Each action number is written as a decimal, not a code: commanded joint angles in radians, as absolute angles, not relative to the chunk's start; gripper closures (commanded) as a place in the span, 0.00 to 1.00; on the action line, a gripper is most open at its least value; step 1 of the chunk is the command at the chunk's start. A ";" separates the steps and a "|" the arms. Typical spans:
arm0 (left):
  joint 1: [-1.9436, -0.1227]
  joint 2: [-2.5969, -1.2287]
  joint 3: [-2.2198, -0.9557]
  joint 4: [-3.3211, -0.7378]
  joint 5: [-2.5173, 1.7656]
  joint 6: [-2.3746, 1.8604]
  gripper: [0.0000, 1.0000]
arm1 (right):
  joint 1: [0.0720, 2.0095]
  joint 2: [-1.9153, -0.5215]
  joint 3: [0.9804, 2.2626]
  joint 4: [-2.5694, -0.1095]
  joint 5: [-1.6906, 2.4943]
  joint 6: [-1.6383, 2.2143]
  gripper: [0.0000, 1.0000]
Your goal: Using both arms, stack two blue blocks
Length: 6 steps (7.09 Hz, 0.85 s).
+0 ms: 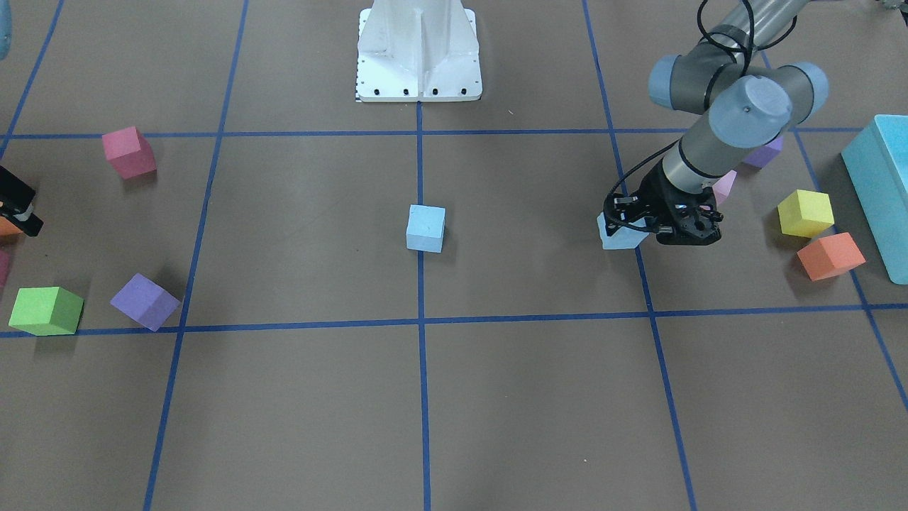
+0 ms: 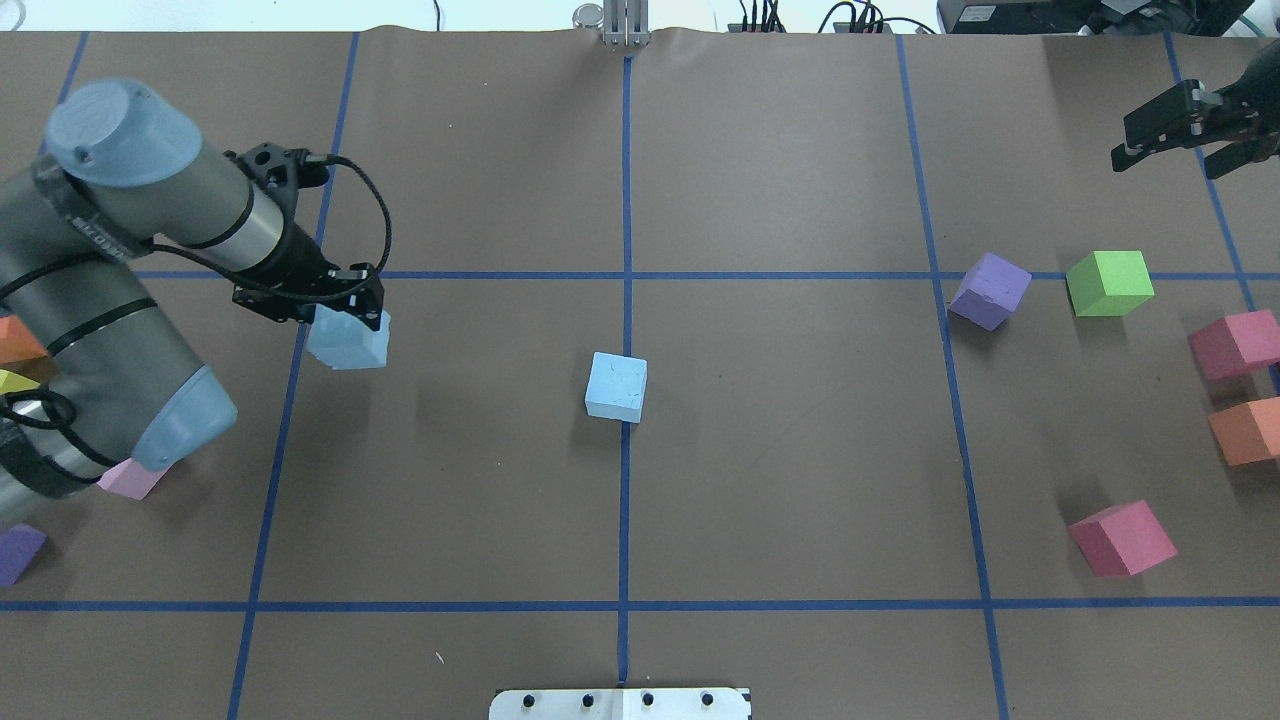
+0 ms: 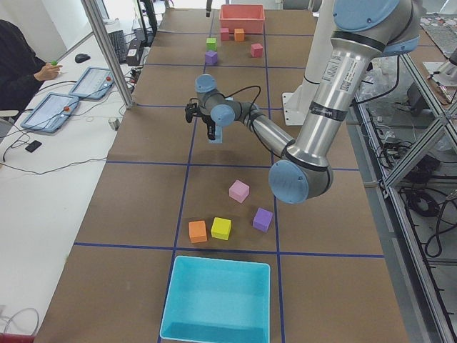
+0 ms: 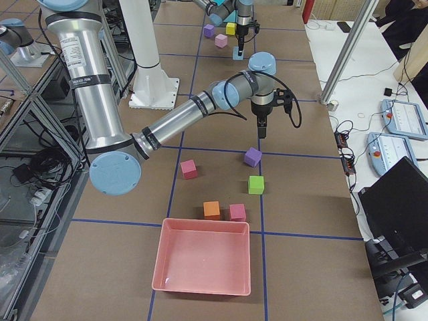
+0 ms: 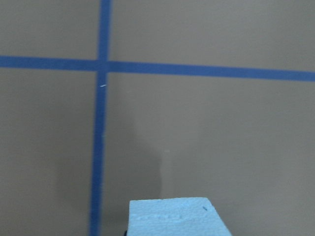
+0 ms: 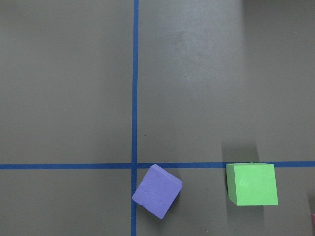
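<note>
One blue block (image 2: 616,387) lies on the table's centre line, also seen in the front view (image 1: 425,228). My left gripper (image 2: 343,318) is shut on the second blue block (image 2: 348,343) and holds it a little above the table, left of the centre block. The held block fills the lower edge of the left wrist view (image 5: 177,219) and shows in the front view (image 1: 618,236). My right gripper (image 2: 1165,160) hangs open and empty at the far right of the table, beyond the green cube (image 2: 1108,283).
A purple cube (image 2: 990,290), pink cubes (image 2: 1122,538) and an orange cube (image 2: 1245,430) lie on the right side. Yellow (image 1: 805,213), orange and pink cubes and a large teal box (image 1: 879,184) lie near the left arm. The white base mount (image 1: 418,50) stands at the near edge.
</note>
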State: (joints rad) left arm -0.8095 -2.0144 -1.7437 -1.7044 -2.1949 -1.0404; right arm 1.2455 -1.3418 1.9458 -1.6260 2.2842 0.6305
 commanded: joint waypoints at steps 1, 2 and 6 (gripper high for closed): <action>-0.784 -2.172 -1.741 -1.579 -2.183 -1.112 0.44 | 1.244 -1.342 1.945 -1.626 2.284 0.630 0.00; -0.750 -2.215 -1.735 -1.577 -2.163 -1.115 0.44 | 1.244 -1.342 1.945 -1.625 2.284 0.630 0.00; -0.600 -2.390 -1.599 -1.577 -1.998 -1.137 0.44 | 1.244 -1.341 1.939 -1.626 2.284 0.630 0.00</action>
State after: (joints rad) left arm -0.6559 -2.3418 -1.6373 -1.5771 -2.0602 -1.1333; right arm 1.2442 -1.3409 1.9408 -1.6260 2.2841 0.6305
